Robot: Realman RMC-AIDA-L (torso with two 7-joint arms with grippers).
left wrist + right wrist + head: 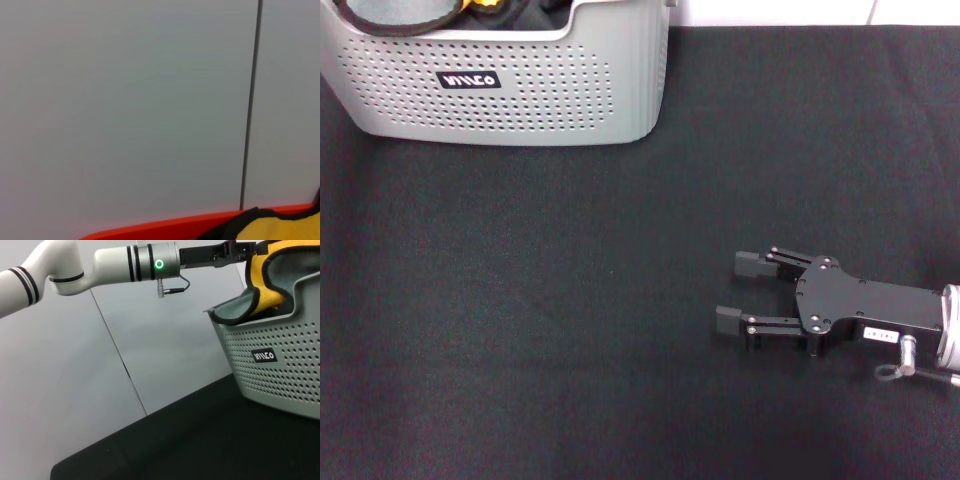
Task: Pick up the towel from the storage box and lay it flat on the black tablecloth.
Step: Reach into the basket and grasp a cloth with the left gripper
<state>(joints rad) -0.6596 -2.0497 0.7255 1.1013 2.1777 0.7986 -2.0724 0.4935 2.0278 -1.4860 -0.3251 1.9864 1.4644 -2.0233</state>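
The light grey storage box [520, 90] stands on the black tablecloth [570, 300] at the far left. A sliver of the yellow-orange towel [485, 3] shows inside it. In the right wrist view my left gripper [242, 249] is above the box [280, 370], part open at the towel [265, 275]. The towel is raised over the rim and hangs back down into the box. The towel's dark-edged corner [280, 227] shows in the left wrist view. My right gripper [730, 292] lies open and empty low over the cloth at the right.
A grey cloth [235, 310] drapes over the box's rim beside the towel and also shows in the head view [400, 10]. A pale wall [165, 355] stands behind the table. The tablecloth [200, 440] stretches between the box and my right gripper.
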